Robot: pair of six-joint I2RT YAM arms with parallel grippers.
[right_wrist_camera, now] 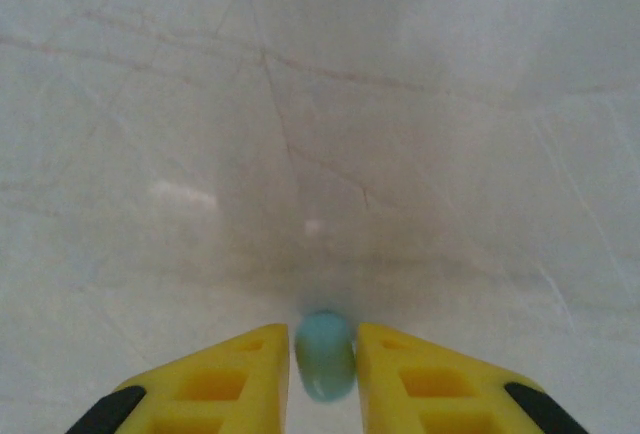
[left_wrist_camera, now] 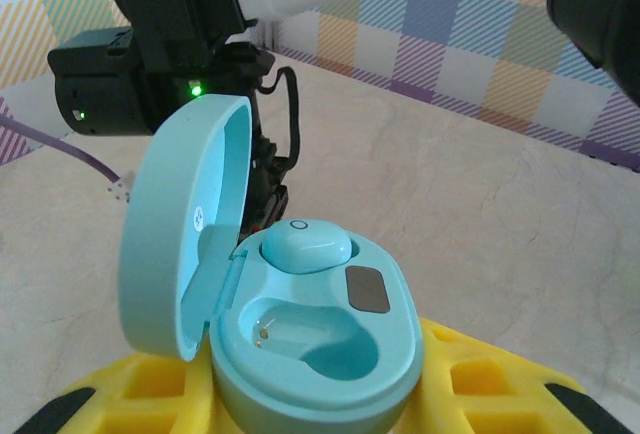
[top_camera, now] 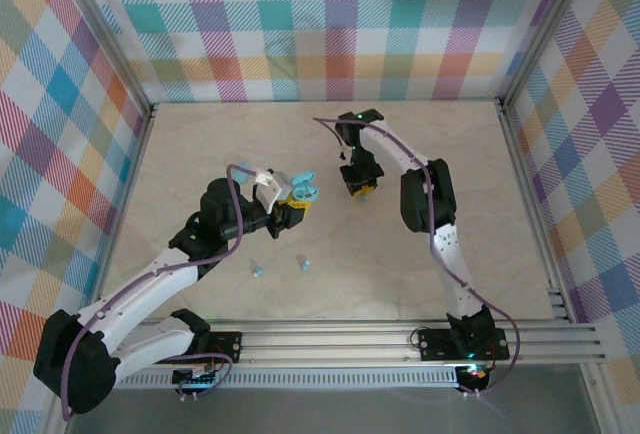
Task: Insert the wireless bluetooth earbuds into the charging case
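Left end effector [top_camera: 297, 199] clamped on open charging case [left_wrist_camera: 330, 354] | right end effector [right_wrist_camera: 322, 336], 3 o'clock: flanks earbud [right_wrist_camera: 325, 362], grip unclear

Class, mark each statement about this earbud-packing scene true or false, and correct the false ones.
1. The charging case in the left hand has its lid shut. False: the lid stands open.
2. One seated earbud sits in the case; the slot beside it is empty. True.
3. The right hand holds nothing. False: a held earbud sits in its grip.
4. Two loose earbuds lie on the table. True.
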